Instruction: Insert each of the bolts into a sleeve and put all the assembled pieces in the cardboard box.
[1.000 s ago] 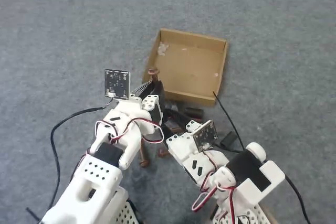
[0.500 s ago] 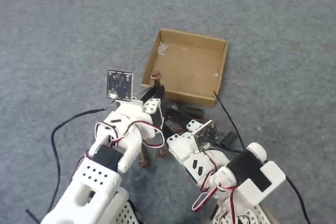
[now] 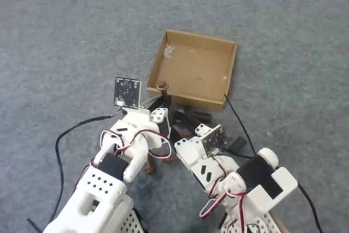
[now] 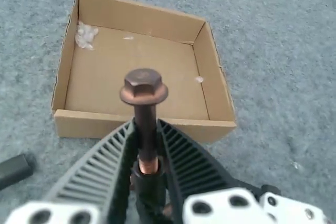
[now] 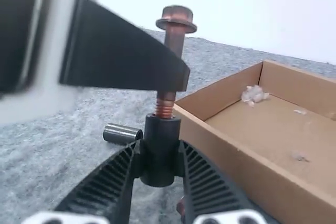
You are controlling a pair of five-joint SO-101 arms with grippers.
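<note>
Left wrist view has my left gripper [image 4: 145, 132] closed on a bolt [image 4: 144, 90], ribbed fingers pinching its shank, with the hex head upright above them, just in front of the near wall of the box [image 4: 63, 121]. Right wrist view has my right gripper [image 5: 157, 153] clamped around a black sleeve [image 5: 160, 129], held upright. The bolt's threaded end sits at the sleeve's top opening, the 2 parts in line. A 2nd sleeve [image 5: 122, 133] lies on its side on the grey carpet [image 5: 63, 156] beyond. The box is open just beside the pair, with 1 white scrap [image 4: 85, 34] in a far corner. From the high view, my 2 grippers meet at the box's near wall, and 1 more brown bolt [image 3: 149, 166] lies on the carpet beneath my left arm.
</note>
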